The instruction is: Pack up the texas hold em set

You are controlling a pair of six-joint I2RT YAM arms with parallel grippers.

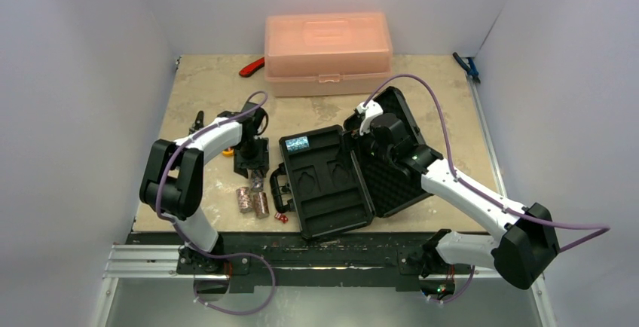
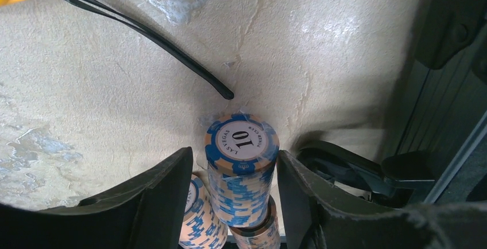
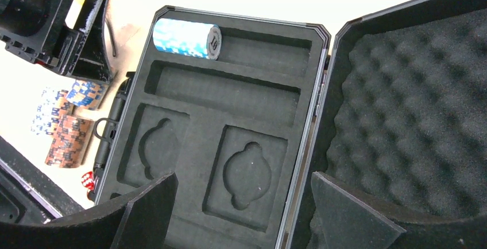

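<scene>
The left gripper (image 2: 234,154) straddles a blue chip stack (image 2: 241,186) lying on its side on the table (image 2: 115,88), jaws unclamped, a gap on 1 side. The right gripper (image 3: 242,177) hangs wide open, empty, over the open briefcase (image 3: 201,128), 1 chip roll (image 3: 186,38) slotted inside.

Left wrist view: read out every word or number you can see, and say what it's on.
"10": centre of the end chip of the blue stack.
"LAS VEGAS": left arc of that chip's label.
Right arc of that label: too small to read.
</scene>
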